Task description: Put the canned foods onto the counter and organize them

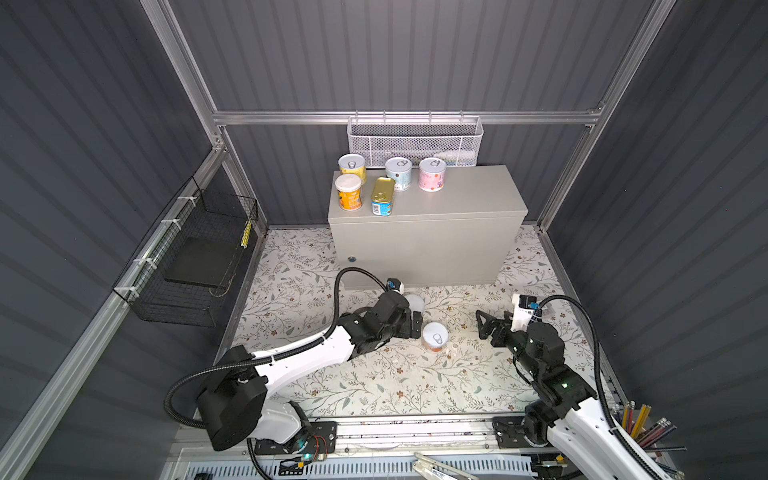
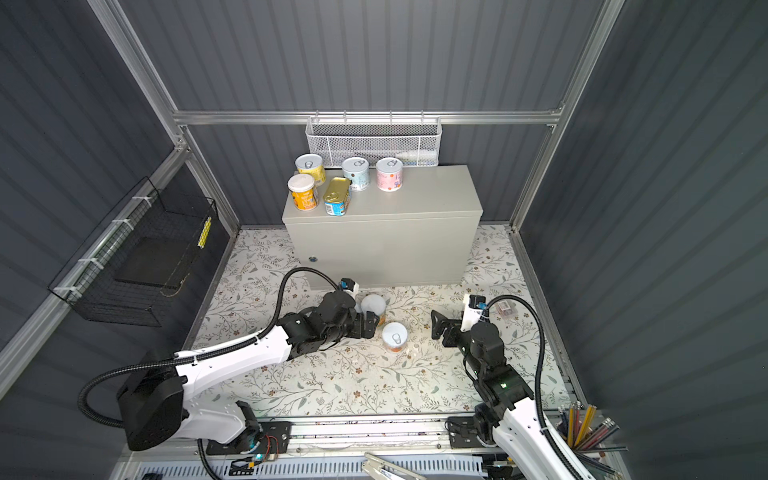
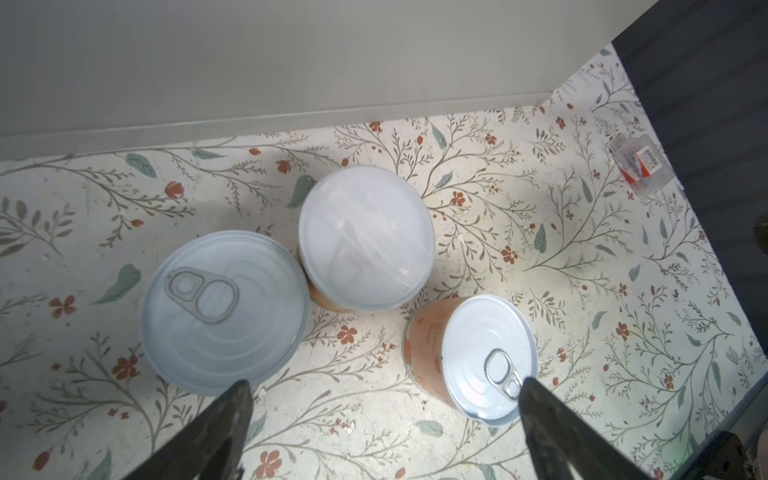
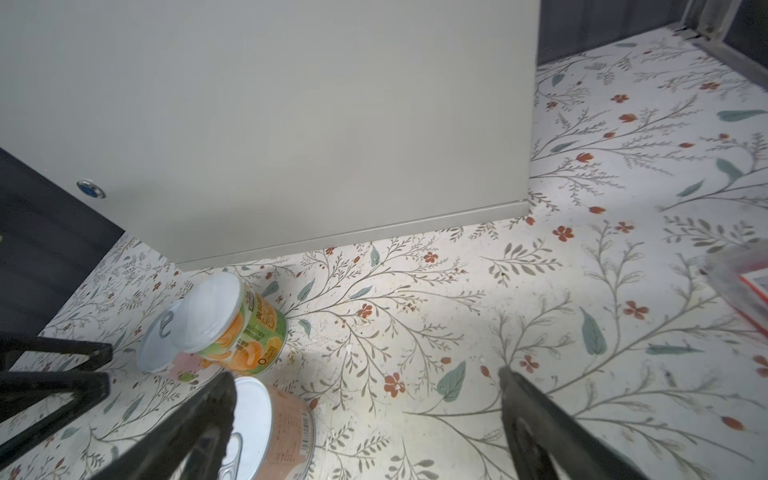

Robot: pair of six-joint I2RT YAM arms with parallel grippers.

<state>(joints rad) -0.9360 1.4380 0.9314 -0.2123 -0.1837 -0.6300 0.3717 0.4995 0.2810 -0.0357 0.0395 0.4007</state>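
Observation:
On the flat top of the grey counter (image 1: 428,232) stand a yellow can (image 1: 352,167), an orange white-lidded can (image 1: 348,192), a gold-topped tin (image 1: 382,196), a blue can (image 1: 398,173) and a pink can (image 1: 432,173). Three cans remain on the floral floor in the left wrist view: a pull-tab can (image 3: 224,307), a plastic-lidded can (image 3: 365,237) and an orange-labelled can (image 3: 486,357). My left gripper (image 3: 384,386) hovers open just short of them, holding nothing. My right gripper (image 1: 484,322) is open and empty, to the right of the orange-labelled can (image 1: 435,336).
A white mesh basket (image 1: 415,139) hangs behind the counter. A black wire basket (image 1: 191,257) hangs on the left wall. A cup of pencils (image 1: 640,424) stands at the front right corner. A small clear packet (image 2: 505,308) lies on the floor by the right wrist.

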